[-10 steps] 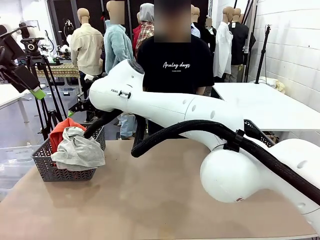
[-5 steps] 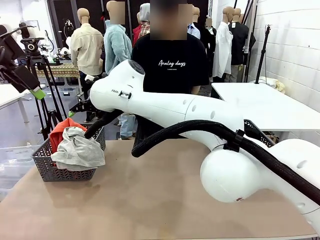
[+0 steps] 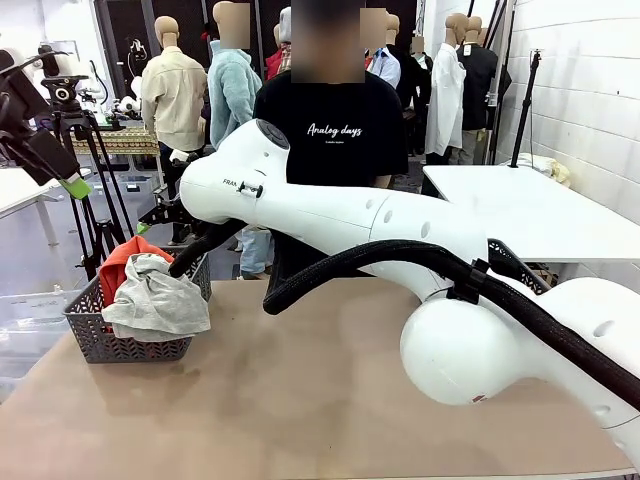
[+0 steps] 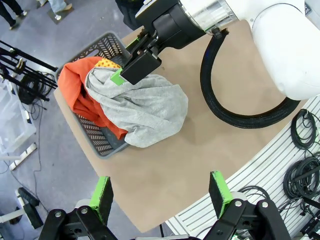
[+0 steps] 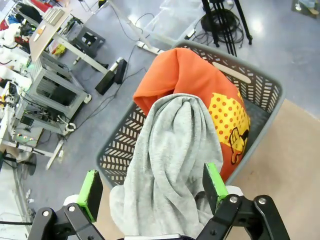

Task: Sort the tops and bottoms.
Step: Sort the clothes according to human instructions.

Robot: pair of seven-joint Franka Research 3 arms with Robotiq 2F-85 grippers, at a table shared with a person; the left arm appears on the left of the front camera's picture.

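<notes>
While the orange T-shirt (image 5: 190, 85) and the light grey shirt (image 5: 170, 165) draped over it are piled in the grey basket (image 3: 135, 345) at the table's left edge, the right gripper (image 5: 150, 192) is held spread directly above them, and the left gripper (image 4: 162, 197) is likewise spread, gripping nothing.

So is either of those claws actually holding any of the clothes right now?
No, nothing is held. The right gripper hangs open just above the grey shirt in the basket, and the left gripper is open, high over the table.
</notes>
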